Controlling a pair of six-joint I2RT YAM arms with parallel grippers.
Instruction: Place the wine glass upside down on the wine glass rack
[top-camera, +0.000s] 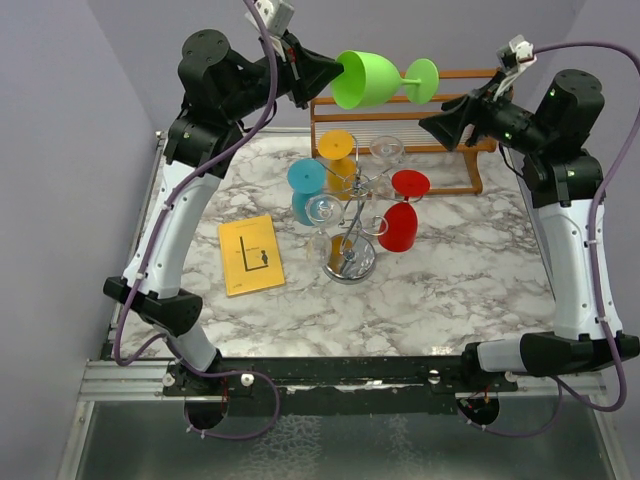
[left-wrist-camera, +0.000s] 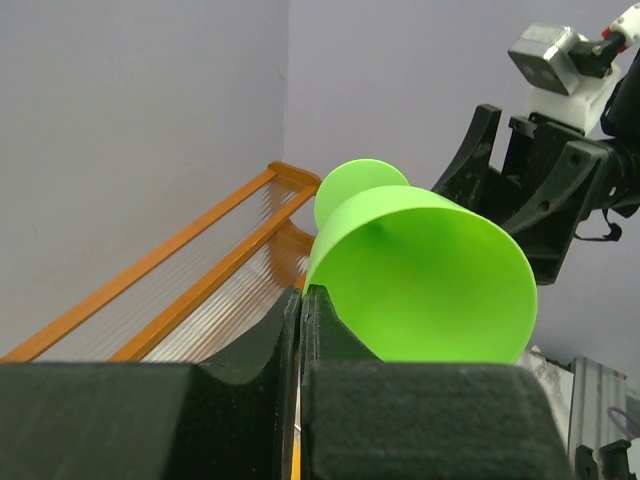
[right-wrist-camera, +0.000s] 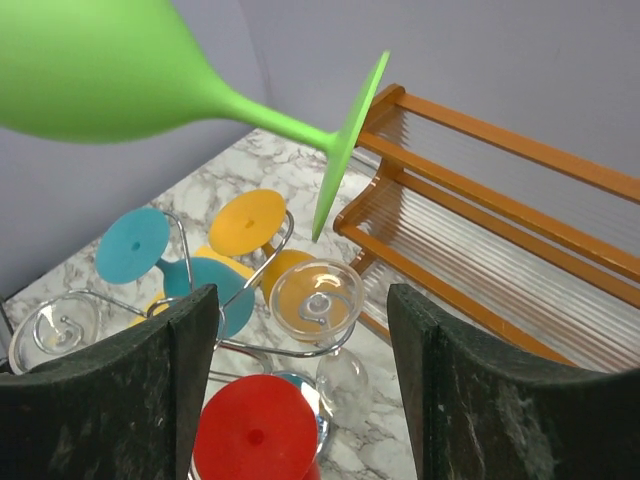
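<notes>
My left gripper (top-camera: 335, 70) is shut on the rim of a green wine glass (top-camera: 365, 78) and holds it on its side high above the table, foot pointing right. In the left wrist view the jaws (left-wrist-camera: 301, 295) pinch the bowl's wall (left-wrist-camera: 430, 280). My right gripper (top-camera: 440, 120) is open and empty, just right of the glass's foot (right-wrist-camera: 350, 140). The wine glass rack (top-camera: 350, 225), a silver wire stand on a chrome base, stands below. Teal, orange, red and clear glasses hang on it upside down (right-wrist-camera: 310, 300).
A brown wooden slatted shelf (top-camera: 450, 140) stands at the back right, behind the rack; it also shows in the right wrist view (right-wrist-camera: 480, 220). A yellow book (top-camera: 250, 254) lies on the marble table left of the rack.
</notes>
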